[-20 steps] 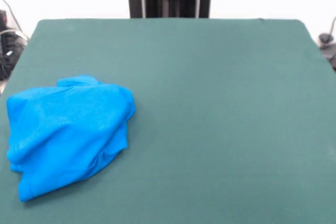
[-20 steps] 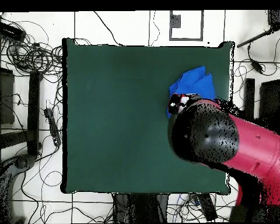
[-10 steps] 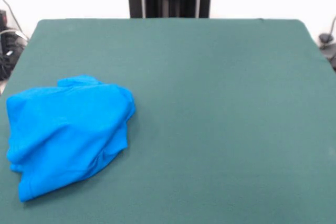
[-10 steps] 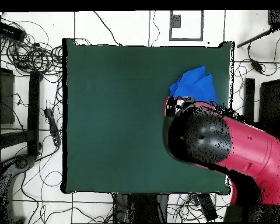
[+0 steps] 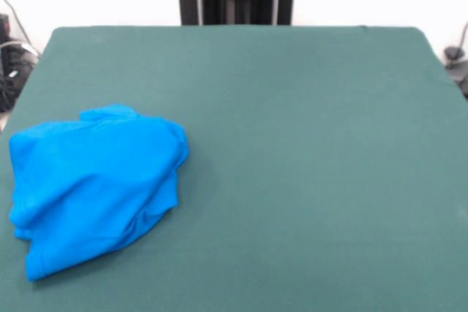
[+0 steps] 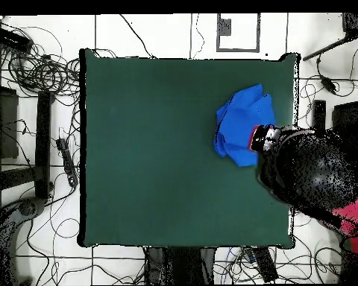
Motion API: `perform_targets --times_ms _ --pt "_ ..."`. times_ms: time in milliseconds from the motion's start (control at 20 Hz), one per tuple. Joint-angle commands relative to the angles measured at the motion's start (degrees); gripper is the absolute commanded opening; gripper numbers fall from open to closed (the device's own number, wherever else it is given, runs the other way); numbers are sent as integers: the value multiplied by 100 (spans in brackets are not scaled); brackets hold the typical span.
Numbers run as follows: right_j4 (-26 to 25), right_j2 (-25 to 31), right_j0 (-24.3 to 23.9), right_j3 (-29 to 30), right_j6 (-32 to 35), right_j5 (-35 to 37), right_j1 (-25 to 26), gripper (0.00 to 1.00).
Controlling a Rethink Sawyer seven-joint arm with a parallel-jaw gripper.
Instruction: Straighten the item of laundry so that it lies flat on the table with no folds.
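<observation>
One crumpled item of laundry (image 5: pixel 95 184) is all we find on the desk (image 5: pixel 307 144): a bright blue shirt lying in a loose heap close to one side edge, about midway along that side, with the rest of the green surface stretching well away from it. We see only plain blue cloth; no print shows, so we judge the printed face is folded inward or turned down. It lies bunched because layers are doubled over one another, with a rolled hem along the lower edge in the front view and a small flap poking out at the far side.

Its long axis runs diagonally in the front view, from the far flap near the middle of the heap down to the near corner by the desk's edge. We cannot say which end is the collar.

From overhead, the arm's dark bulk (image 6: pixel 312 175) hangs just beside the shirt (image 6: pixel 242 123), over the desk's edge, and hides whatever hangs below it. We cannot tell how far open the claw is, but it has no hold of any cloth.
</observation>
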Motion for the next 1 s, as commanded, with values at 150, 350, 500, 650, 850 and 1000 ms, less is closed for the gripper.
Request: perform_targets --times_ms 150,350,500,650,850,1000 --pt "-218 683 -285 -293 -627 686 708 0" --pt "-251 757 -396 -325 -682 527 864 0" --pt "-276 809 -462 -362 -731 446 952 0" --pt "-295 846 -514 -360 -766 370 1002 0" --pt "-325 858 -538 -344 -737 282 1095 0" --pt "-335 879 -561 -323 -707 171 1171 0"
